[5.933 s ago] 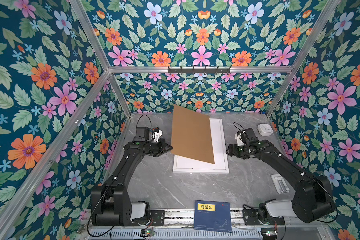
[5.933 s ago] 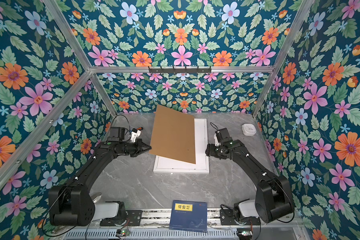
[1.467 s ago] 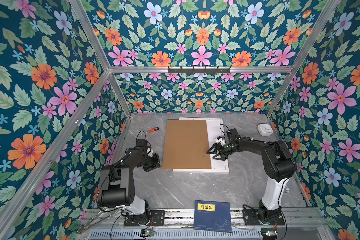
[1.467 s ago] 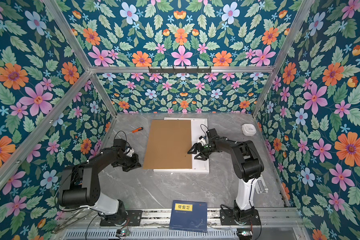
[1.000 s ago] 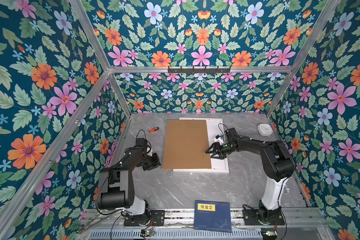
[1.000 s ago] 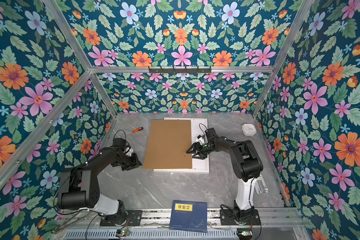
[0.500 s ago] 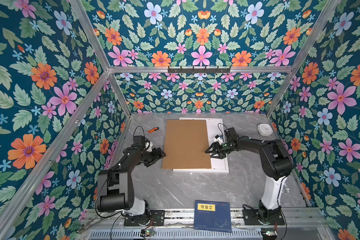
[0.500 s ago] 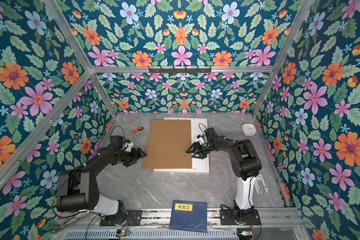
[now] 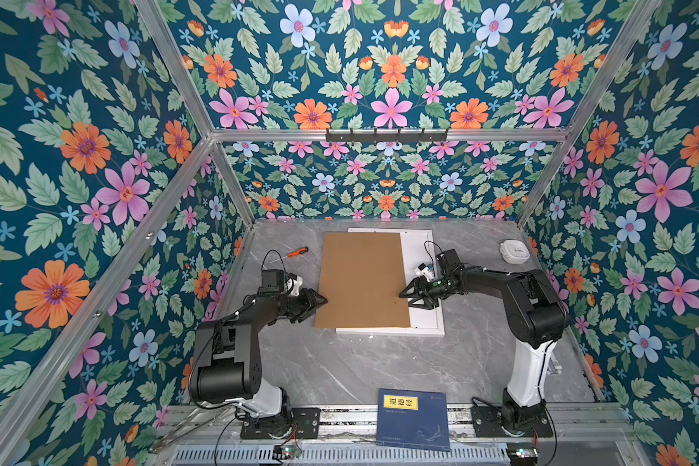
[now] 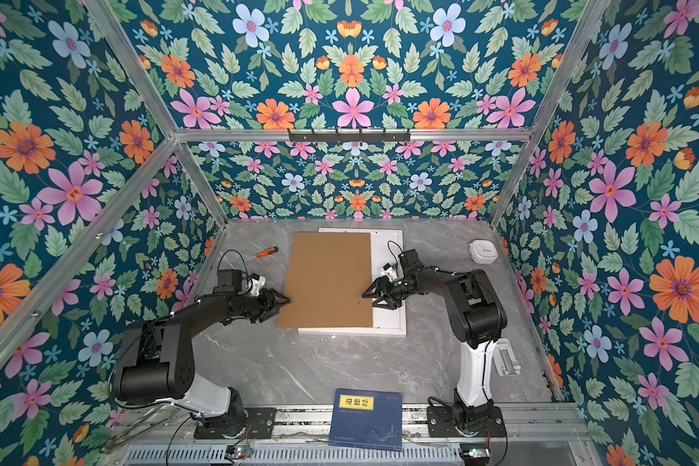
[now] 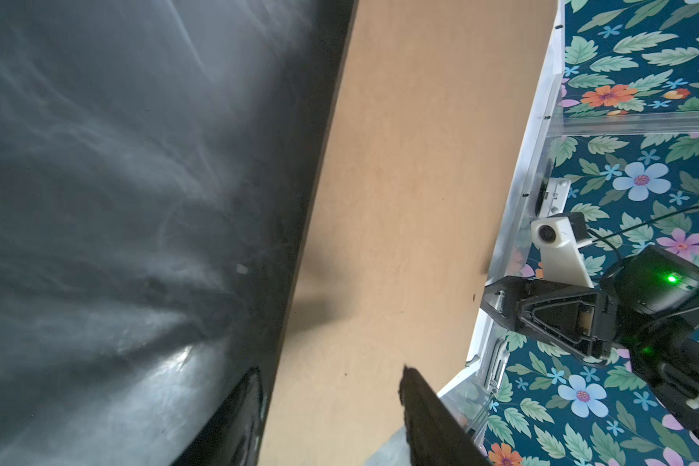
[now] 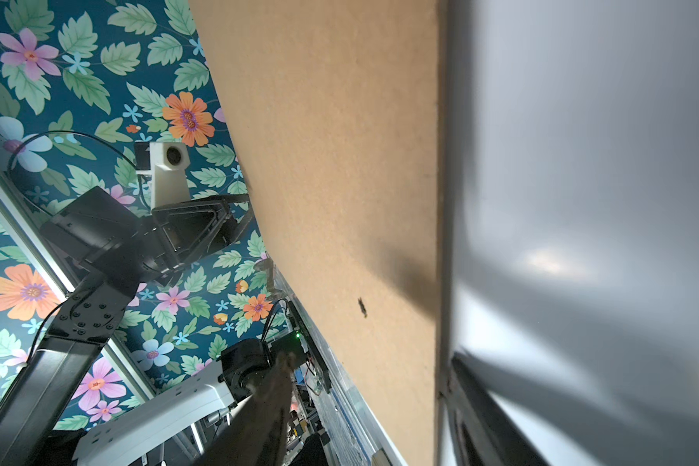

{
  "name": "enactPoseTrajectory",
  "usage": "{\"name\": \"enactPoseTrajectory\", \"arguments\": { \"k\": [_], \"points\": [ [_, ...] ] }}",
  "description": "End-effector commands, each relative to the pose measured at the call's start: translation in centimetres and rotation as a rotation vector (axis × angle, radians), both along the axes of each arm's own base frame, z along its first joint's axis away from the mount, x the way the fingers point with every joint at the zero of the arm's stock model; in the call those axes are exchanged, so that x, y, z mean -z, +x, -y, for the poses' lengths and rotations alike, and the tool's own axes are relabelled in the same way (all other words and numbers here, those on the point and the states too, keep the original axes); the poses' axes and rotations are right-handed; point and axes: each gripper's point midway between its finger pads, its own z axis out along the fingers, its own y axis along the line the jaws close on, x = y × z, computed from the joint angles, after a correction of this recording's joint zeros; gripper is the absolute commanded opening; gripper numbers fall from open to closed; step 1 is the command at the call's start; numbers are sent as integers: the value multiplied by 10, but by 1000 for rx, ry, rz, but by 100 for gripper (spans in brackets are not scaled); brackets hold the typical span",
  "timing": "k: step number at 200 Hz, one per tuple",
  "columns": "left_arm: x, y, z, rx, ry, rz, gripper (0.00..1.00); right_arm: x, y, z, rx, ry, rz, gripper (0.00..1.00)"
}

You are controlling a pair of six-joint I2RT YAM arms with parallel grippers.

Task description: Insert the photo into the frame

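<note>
Frame (image 9: 388, 331): you had it flat on the worktop (image 9: 380, 371), mostly covered.
Backing board (image 9: 362, 278): lay on it, offset left past the rail.
Left end effector (image 9: 320, 301): jaws apart astride the board's left edge, likely to square it.
Right end effector (image 9: 405, 299): jaws apart at the right edge.
Photo: unseen; possibly beneath.

Left arm (image 9: 259, 308): folded back above its near-left base, with the forearm laid low and directed to the right.
Left gripper (image 9: 315, 307): held low and rolled onto its side, tips directed right toward the middle; jaws parted.
Right arm (image 9: 493, 280): set upright over its near-right base, bent sharply at the elbow, with the forearm stretched left.
Right gripper (image 9: 407, 299): held low, tips directed left; jaws parted in a V.
Grippers: faced toward each other and kept well apart, as seen in both top views.
</note>
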Motion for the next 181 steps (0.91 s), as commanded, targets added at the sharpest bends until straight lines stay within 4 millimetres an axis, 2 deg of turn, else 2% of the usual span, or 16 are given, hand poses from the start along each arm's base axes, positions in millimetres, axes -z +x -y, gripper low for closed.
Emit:
{"name": "enactPoseTrajectory", "arguments": {
  "k": [1,14,35,49,84,101,122,152,162,181],
  "points": [
    [-2,1,4,4,-34,10,56,-2,2,-4,-6,29,17,60],
    [-5,1,7,8,-51,18,52,-7,3,-6,-6,55,28,58],
    [-7,1,8,10,-66,17,38,-14,5,-10,-12,96,40,55],
    [-8,0,8,14,-64,9,33,-19,6,-11,-15,109,49,52],
    [-18,0,8,7,-69,29,26,-33,7,-15,-26,169,63,35],
    [-24,0,10,10,-77,38,22,-40,6,-16,-24,184,73,32],
    [-32,0,10,11,-78,51,22,-47,5,-15,-22,188,84,27],
    [-45,-1,11,15,-85,78,26,-57,4,-16,-22,219,86,7],
    [-49,-2,11,13,-88,86,32,-62,3,-17,-21,234,87,0],
    [-59,-2,14,11,-116,107,42,-70,1,-14,-11,242,98,0]
  ]
}}
